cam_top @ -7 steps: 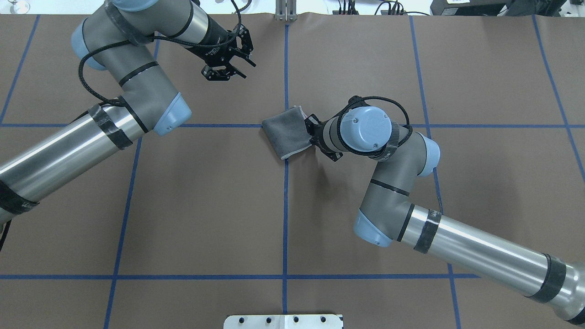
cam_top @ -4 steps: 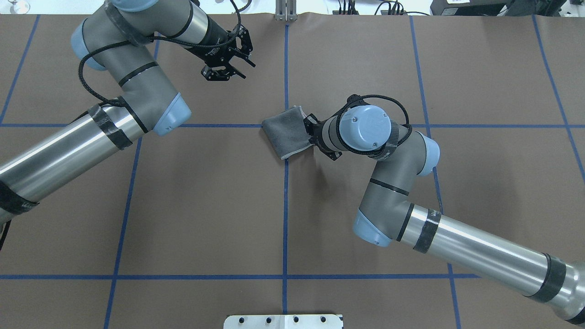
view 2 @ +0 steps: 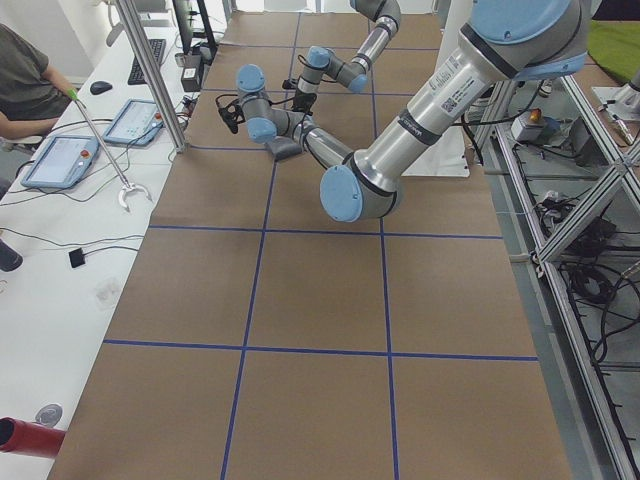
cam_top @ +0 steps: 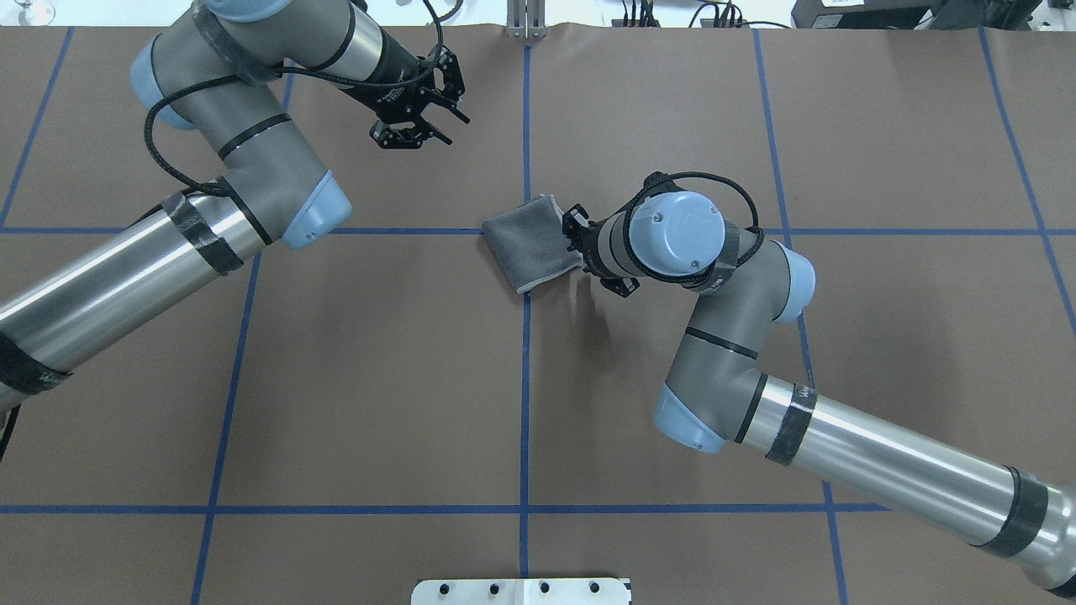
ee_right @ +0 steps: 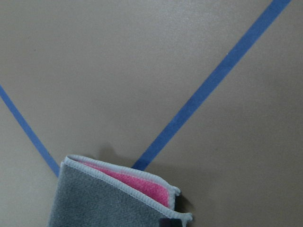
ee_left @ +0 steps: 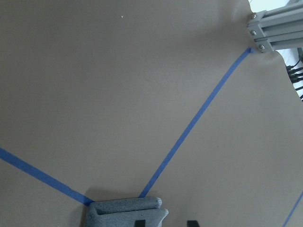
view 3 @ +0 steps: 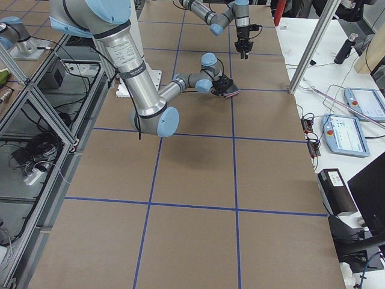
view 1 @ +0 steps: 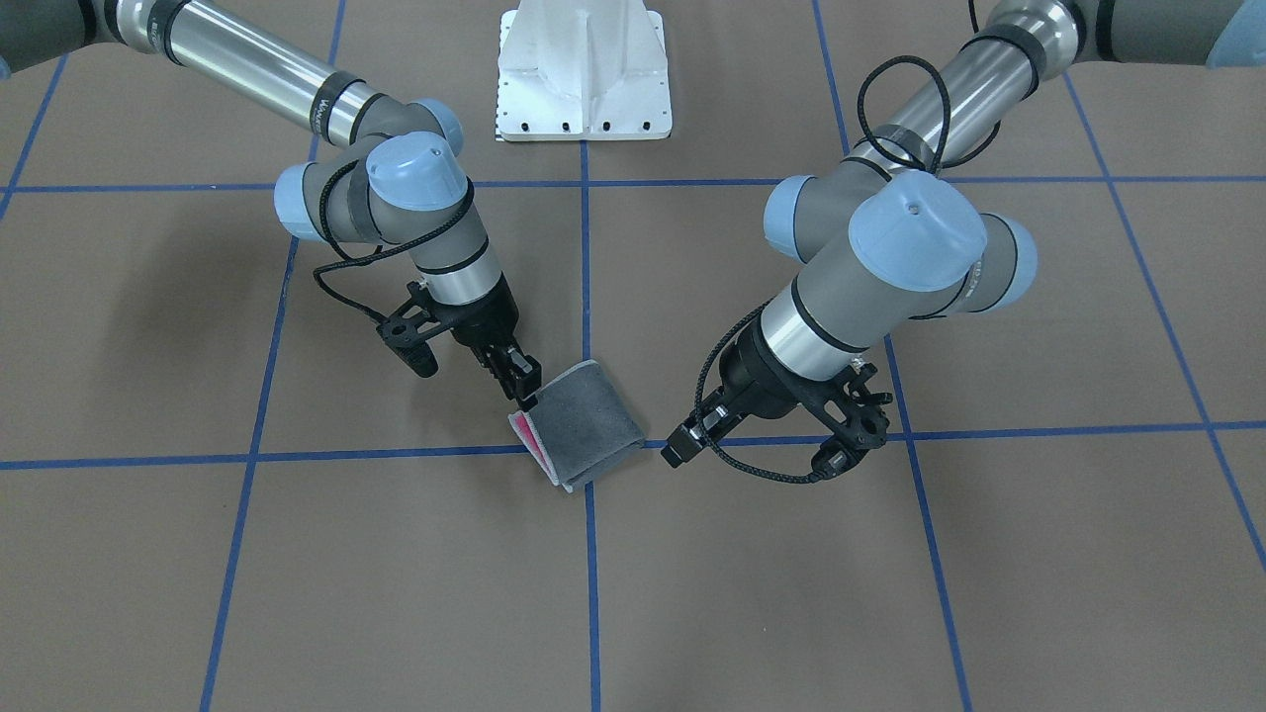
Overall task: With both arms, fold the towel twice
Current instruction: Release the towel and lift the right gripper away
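The towel (cam_top: pixel 528 244) lies folded at the table's centre, grey face up, with pink layers and the whitish border showing at its open edge (view 1: pixel 529 435). My right gripper (view 1: pixel 522 391) is low at that edge, fingers slightly open at the towel's corner. In the right wrist view the towel (ee_right: pixel 109 198) fills the bottom, with a dark fingertip at its corner. In the overhead view the right wrist hides those fingers. My left gripper (cam_top: pixel 454 128) is open and empty, held off the table to the far left of the towel. The left wrist view shows the towel (ee_left: pixel 125 210) at its bottom edge.
Blue tape lines (cam_top: pixel 525 378) divide the brown table into squares. The white pedestal base (view 1: pixel 584 74) stands at the robot's side. A metal bracket (cam_top: pixel 525 21) sits at the far edge. An operator's desk with tablets (view 2: pixel 60 160) runs along the far side.
My right wrist and elbow have shifted slightly to the right, uncovering the towel's near right corner. The towel and the left arm have not moved.
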Action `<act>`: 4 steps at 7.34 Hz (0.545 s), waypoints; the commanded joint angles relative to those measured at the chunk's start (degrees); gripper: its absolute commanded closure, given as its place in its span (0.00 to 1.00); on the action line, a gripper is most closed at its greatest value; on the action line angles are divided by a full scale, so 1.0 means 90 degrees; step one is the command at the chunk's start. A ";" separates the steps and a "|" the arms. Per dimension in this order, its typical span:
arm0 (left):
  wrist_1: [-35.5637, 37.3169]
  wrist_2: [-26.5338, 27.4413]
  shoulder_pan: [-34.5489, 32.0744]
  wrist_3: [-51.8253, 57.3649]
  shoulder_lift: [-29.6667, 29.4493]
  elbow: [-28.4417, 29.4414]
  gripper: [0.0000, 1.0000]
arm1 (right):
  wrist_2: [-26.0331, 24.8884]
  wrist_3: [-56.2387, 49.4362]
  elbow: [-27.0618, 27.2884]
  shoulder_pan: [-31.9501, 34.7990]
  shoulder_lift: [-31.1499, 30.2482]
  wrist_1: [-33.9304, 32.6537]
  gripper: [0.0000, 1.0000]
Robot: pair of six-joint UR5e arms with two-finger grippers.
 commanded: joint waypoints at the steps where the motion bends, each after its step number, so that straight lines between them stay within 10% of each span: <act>1: -0.0003 0.0000 0.0000 0.0000 0.0000 0.0000 0.59 | -0.0008 0.0028 -0.0014 -0.0032 0.0010 0.0008 0.42; 4: -0.0003 0.0000 -0.0010 0.0000 0.0000 -0.0019 0.59 | -0.0008 -0.0059 -0.0015 0.0006 0.0011 -0.0002 0.43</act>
